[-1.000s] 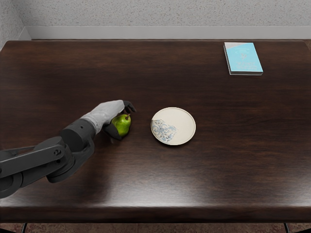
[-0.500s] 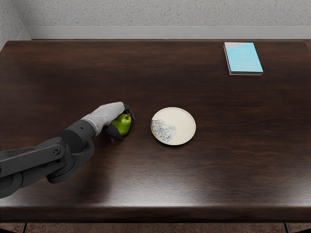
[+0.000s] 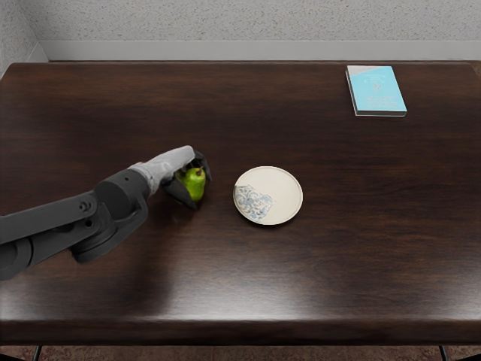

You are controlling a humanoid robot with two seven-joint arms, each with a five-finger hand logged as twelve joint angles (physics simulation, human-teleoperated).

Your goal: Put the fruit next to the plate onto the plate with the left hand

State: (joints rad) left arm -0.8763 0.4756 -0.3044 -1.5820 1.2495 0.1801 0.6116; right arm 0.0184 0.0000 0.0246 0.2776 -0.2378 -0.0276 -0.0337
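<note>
Left hand (image 3: pixel 179 174) has its fingers curled round the green pear (image 3: pixel 195 183), just left of the plate (image 3: pixel 284 188), roughly mid-tabletop (image 3: pixel 316 271). I'd go with an even squeeze, lift enough to clear the rim, move straight right and set it down gently so it can't roll. The only other thing is a blue book (image 3: pixel 376 90) by the far right corner, well clear of the path.

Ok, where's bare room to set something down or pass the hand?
Bare wood spans the near edge of the table, its back left, and the stretch between plate and book. Tight only in the narrow gap between the pear, held in the left hand, and the plate's left rim.
</note>
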